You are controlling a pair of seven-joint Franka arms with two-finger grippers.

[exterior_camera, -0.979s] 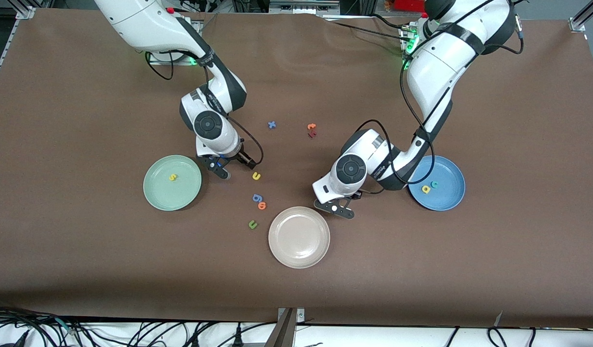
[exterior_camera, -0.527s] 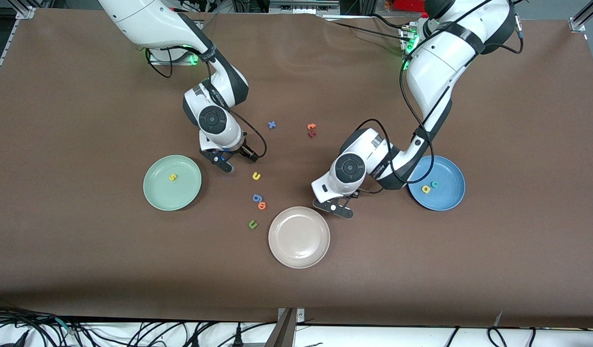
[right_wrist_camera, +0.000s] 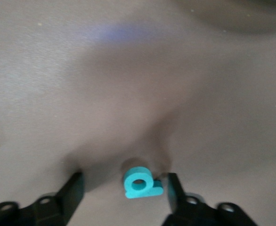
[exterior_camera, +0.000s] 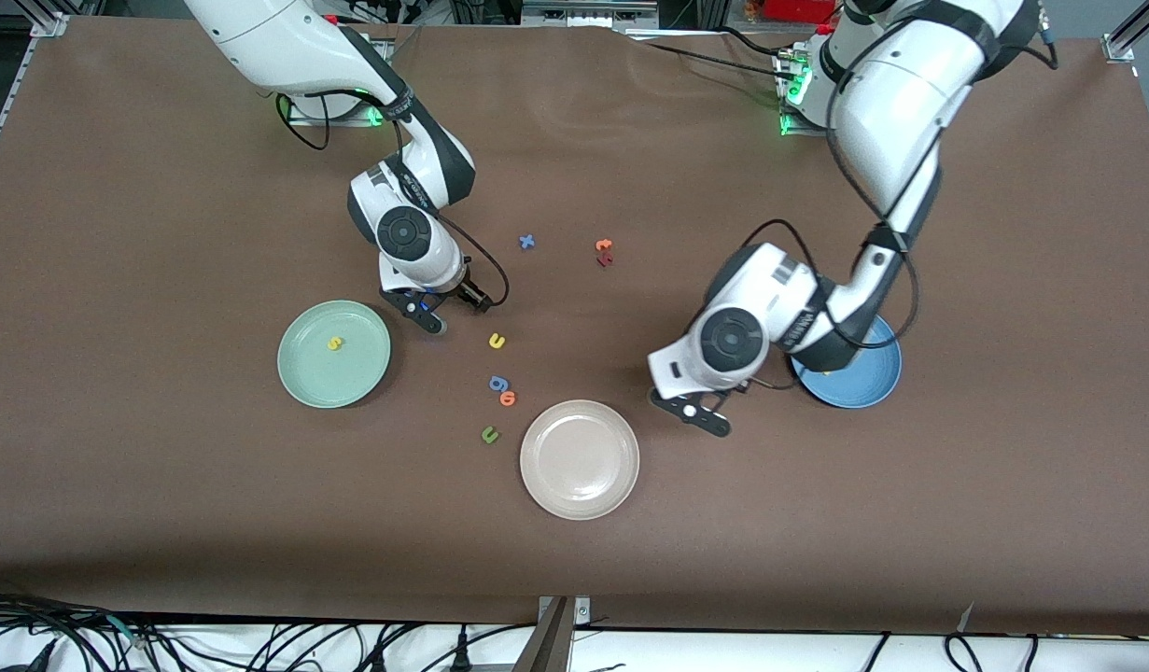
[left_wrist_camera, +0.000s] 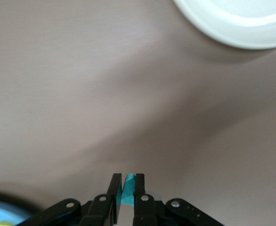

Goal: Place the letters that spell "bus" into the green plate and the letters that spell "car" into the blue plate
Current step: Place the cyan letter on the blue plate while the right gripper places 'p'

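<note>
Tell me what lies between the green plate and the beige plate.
In the front view, loose foam letters lie between the green plate and the beige plate: a blue g, an orange letter and a green u. Otherwise bare brown tabletop.

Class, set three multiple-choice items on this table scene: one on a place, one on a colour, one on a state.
1. The yellow "s" lies: A in the green plate; B between fingers; C on another letter.
2. The letter between the right gripper's fingers is: A red; B teal; C yellow.
3. The left gripper's fingers are: A wide open; B shut on a thin teal letter; C shut on a plate.
Key: A, it rests inside the rim; B, the "b" shows teal; B, a teal sliver sits pinched.
</note>
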